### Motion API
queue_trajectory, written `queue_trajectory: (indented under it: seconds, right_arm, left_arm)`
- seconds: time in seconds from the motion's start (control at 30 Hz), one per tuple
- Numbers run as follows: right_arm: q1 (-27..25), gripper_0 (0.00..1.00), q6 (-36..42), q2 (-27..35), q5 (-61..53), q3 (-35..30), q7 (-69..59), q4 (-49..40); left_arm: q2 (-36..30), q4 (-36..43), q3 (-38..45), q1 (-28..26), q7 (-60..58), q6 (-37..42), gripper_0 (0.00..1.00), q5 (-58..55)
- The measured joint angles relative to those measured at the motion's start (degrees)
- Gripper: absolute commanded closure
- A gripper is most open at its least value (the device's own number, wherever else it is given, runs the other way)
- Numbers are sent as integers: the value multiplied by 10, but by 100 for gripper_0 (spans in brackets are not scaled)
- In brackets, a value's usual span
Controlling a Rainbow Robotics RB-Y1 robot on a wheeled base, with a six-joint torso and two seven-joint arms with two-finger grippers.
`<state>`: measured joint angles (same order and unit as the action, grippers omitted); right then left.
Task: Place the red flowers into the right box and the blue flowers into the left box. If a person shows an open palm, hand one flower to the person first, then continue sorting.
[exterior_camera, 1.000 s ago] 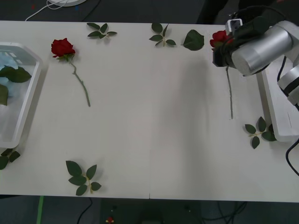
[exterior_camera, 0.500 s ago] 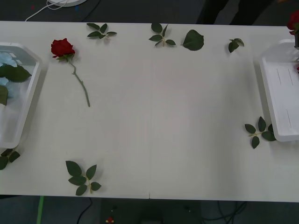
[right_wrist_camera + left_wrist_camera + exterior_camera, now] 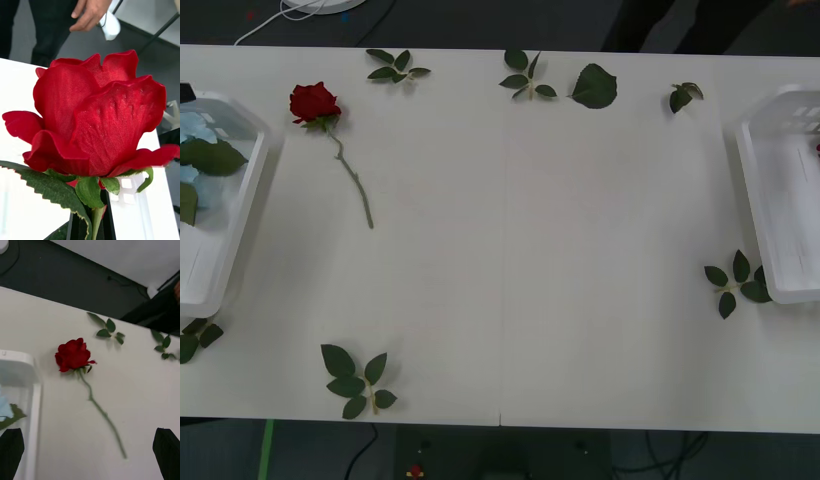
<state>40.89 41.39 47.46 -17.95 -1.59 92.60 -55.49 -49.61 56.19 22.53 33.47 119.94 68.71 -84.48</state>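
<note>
one red rose (image 3: 93,116) pinched at the stem in the right gripper (image 3: 92,225), above the right box (image 3: 780,215): lower gently, release inside rim. left gripper (image 3: 90,450) spread, off to the left of second rose (image 3: 73,354) on surface (image 3: 510,250).

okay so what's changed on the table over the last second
The right arm lifted the red rose it held near the table's far right and carried it out of the front view; the right gripper is shut on that rose. The other rose, the loose leaves and both trays stayed put.
</note>
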Motion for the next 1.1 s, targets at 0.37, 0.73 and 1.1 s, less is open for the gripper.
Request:
queue_trajectory:
  seconds: [0.37,0.73,1.1]
  right_arm:
    - [-3,100,-64,0,66,41,0,70]
    - [-14,0,-83,0,75,41,17,70]
    - [-25,0,-108,0,75,41,17,70]
  left_arm:
    - [0,0,-113,143,-151,1,0,167]
    - [0,52,-237,222,-459,130,0,289]
    - [83,140,-308,229,-724,191,0,490]
